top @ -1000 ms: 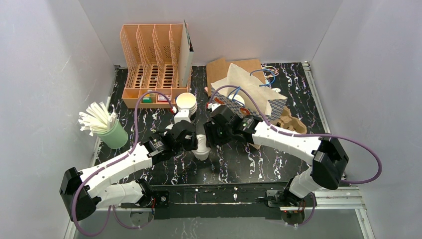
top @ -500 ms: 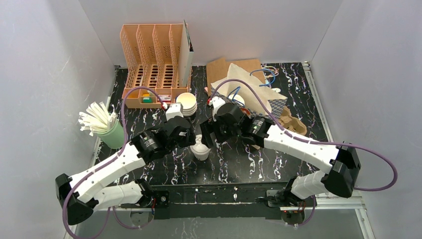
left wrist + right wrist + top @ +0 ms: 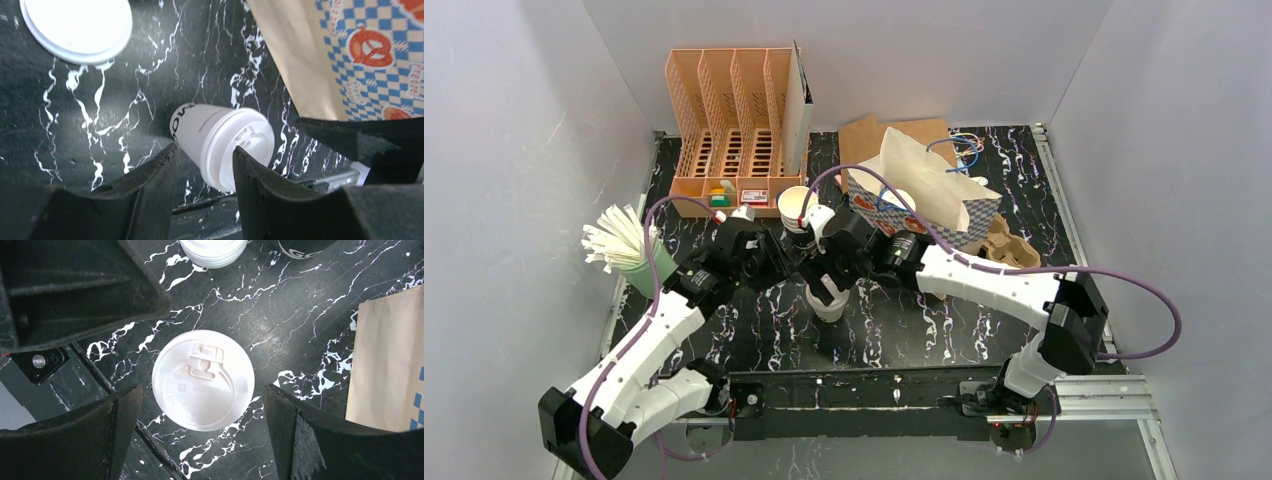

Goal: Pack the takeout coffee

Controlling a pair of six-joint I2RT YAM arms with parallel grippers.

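Observation:
One takeout coffee, a white paper cup with a white lid (image 3: 827, 299), stands upright and free on the black marbled table. My right gripper (image 3: 826, 266) hovers straight above it and is wide open. In the right wrist view the lid (image 3: 202, 385) shows between the spread fingers (image 3: 115, 430), with gaps on both sides. My left gripper (image 3: 782, 264) is just left of the cup, open, with nothing between its fingers. In the left wrist view the cup (image 3: 220, 142) lies beyond the fingertips (image 3: 167, 160). The brown pulp tray (image 3: 1010, 245) sits at the right.
A stack of paper cups (image 3: 796, 206) stands just behind the grippers. A blue-checked paper bag (image 3: 929, 195) lies behind the right arm, and an orange slotted organiser (image 3: 734, 130) is at the back left. A green cup of white straws (image 3: 646, 262) stands at the left edge.
Both grippers have drawn up and back from the lidded cup, which stays where it was. The right jaws have spread wide. The left arm has swung toward the back left.

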